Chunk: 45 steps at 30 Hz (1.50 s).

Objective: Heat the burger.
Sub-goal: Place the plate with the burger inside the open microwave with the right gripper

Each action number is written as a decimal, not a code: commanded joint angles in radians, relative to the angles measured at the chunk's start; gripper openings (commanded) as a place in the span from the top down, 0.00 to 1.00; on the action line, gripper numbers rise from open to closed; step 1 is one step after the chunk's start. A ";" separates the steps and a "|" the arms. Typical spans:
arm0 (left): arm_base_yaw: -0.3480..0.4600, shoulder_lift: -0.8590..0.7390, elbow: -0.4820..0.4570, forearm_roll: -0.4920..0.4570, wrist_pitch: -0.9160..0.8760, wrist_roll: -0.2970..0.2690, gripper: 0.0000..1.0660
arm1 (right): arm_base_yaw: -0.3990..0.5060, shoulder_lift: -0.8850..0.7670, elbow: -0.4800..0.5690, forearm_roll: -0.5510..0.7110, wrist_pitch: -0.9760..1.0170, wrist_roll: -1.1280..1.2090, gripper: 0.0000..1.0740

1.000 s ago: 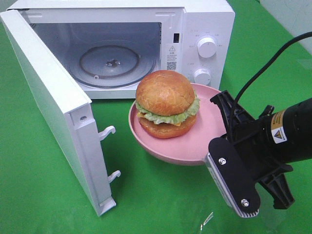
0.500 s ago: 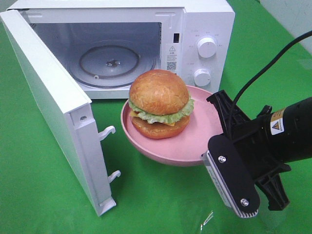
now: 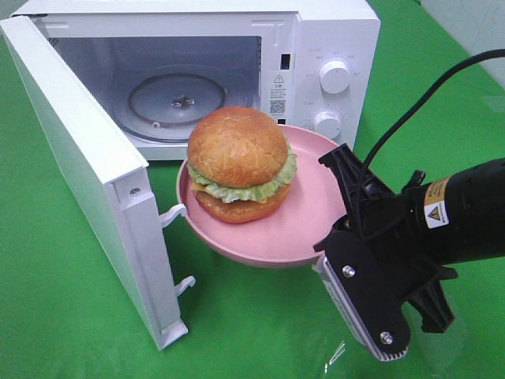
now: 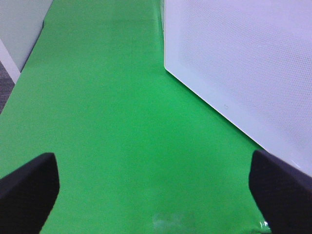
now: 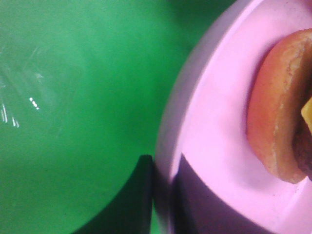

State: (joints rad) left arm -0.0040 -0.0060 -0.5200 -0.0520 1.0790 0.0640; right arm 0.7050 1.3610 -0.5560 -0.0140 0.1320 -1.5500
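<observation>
Burger (image 3: 239, 168) sits upright on the pink plate (image 3: 308, 229), left of the plate's centre: bun on top, lettuce ruffle around the middle, filling below. The plate is right in front of the open microwave (image 3: 331, 47), its far rim overlapping the oven's lower front edge in the high view. It looks lifted off the green cloth (image 3: 63, 316), with a shadow underneath.

Right gripper (image 3: 327, 241) is clenched on the plate's near-right rim. The right wrist view confirms it: one finger (image 5: 141, 195) is outside the rim, the other is inside on the plate surface, and the rim is pinched between them. The burger's bottom bun (image 5: 278, 126) is near the fingers but apart from them.

The microwave door (image 3: 79, 174) is swung wide open to the left, latch hooks showing. The cavity holds the glass turntable (image 3: 181, 99). Two knobs are on the right-hand panel, upper (image 3: 335, 76) and lower (image 3: 327, 124).

Left gripper (image 4: 156, 195) is out of the high view. Its wrist view shows the fingers spread wide with nothing between them, over green cloth, with the door's white perforated face (image 4: 243, 73) close on one side.
</observation>
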 commanded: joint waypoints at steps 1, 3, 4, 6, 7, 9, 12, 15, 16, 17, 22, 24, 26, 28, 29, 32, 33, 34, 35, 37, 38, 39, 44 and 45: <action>-0.001 -0.017 0.003 -0.001 -0.009 0.003 0.08 | 0.004 0.013 -0.012 -0.056 -0.096 0.063 1.00; -0.001 -0.017 0.003 -0.001 -0.009 0.003 0.08 | 0.005 0.064 -0.054 -0.100 -0.095 0.113 1.00; -0.001 -0.017 0.003 -0.001 -0.009 0.003 0.08 | 0.005 0.064 -0.054 -0.100 -0.095 0.113 1.00; -0.001 -0.017 0.003 -0.001 -0.009 0.003 0.08 | 0.005 0.089 -0.081 -0.102 -0.096 0.114 1.00; -0.001 -0.017 0.003 -0.001 -0.009 0.003 0.08 | 0.005 0.114 -0.112 -0.102 -0.096 0.113 1.00; -0.001 -0.017 0.003 -0.001 -0.009 0.003 0.08 | 0.005 0.135 -0.141 -0.102 -0.096 0.113 1.00; -0.001 -0.017 0.003 -0.001 -0.009 0.003 0.08 | 0.005 0.156 -0.164 -0.107 -0.096 0.113 1.00; -0.001 -0.017 0.003 -0.001 -0.009 0.003 0.08 | 0.005 0.207 -0.215 -0.109 -0.096 0.112 1.00; -0.001 -0.017 0.003 -0.001 -0.009 0.003 0.08 | 0.005 0.207 -0.215 -0.109 -0.096 0.112 1.00; -0.001 -0.017 0.003 -0.001 -0.009 0.003 0.08 | 0.005 0.229 -0.240 -0.109 -0.096 0.111 1.00; -0.001 -0.017 0.003 -0.001 -0.009 0.003 0.08 | 0.005 0.288 -0.301 -0.109 -0.095 0.102 1.00; -0.001 -0.017 0.003 -0.001 -0.009 0.003 0.08 | 0.005 0.305 -0.319 -0.109 -0.095 0.101 1.00; -0.001 -0.017 0.003 -0.001 -0.009 0.003 0.08 | 0.005 0.315 -0.329 -0.110 -0.095 0.099 1.00; -0.001 -0.017 0.003 -0.001 -0.009 0.003 0.08 | 0.005 0.333 -0.347 -0.110 -0.095 0.094 1.00; -0.001 -0.017 0.003 -0.001 -0.009 0.003 0.08 | 0.005 0.333 -0.347 -0.110 -0.095 0.094 1.00; -0.001 -0.017 0.003 -0.001 -0.009 0.003 0.08 | 0.005 0.366 -0.383 -0.110 -0.095 0.082 1.00; -0.001 -0.017 0.003 -0.001 -0.009 0.003 0.08 | 0.005 0.366 -0.383 -0.110 -0.095 0.082 1.00; -0.001 -0.017 0.003 -0.001 -0.009 0.003 0.08 | 0.004 0.377 -0.400 -0.110 -0.095 0.080 1.00; -0.001 -0.017 0.003 -0.001 -0.009 0.003 0.08 | 0.004 0.377 -0.400 -0.110 -0.095 0.080 1.00; -0.001 -0.017 0.003 -0.001 -0.009 0.003 0.08 | 0.004 0.404 -0.433 -0.110 -0.091 0.078 1.00; -0.001 -0.017 0.003 -0.001 -0.009 0.003 0.08 | 0.004 0.404 -0.433 -0.110 -0.091 0.078 1.00; -0.001 -0.017 0.003 -0.001 -0.009 0.003 0.08 | 0.004 0.417 -0.450 -0.111 -0.089 0.078 1.00; -0.001 -0.017 0.003 -0.001 -0.009 0.003 0.08 | 0.004 0.446 -0.488 -0.112 -0.079 0.079 1.00; -0.001 -0.017 0.003 -0.001 -0.009 0.003 0.08 | 0.004 0.455 -0.507 -0.112 -0.066 0.080 1.00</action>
State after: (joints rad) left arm -0.0040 -0.0060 -0.5200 -0.0520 1.0790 0.0640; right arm 0.7100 1.8170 -1.0230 -0.1190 0.1140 -1.4670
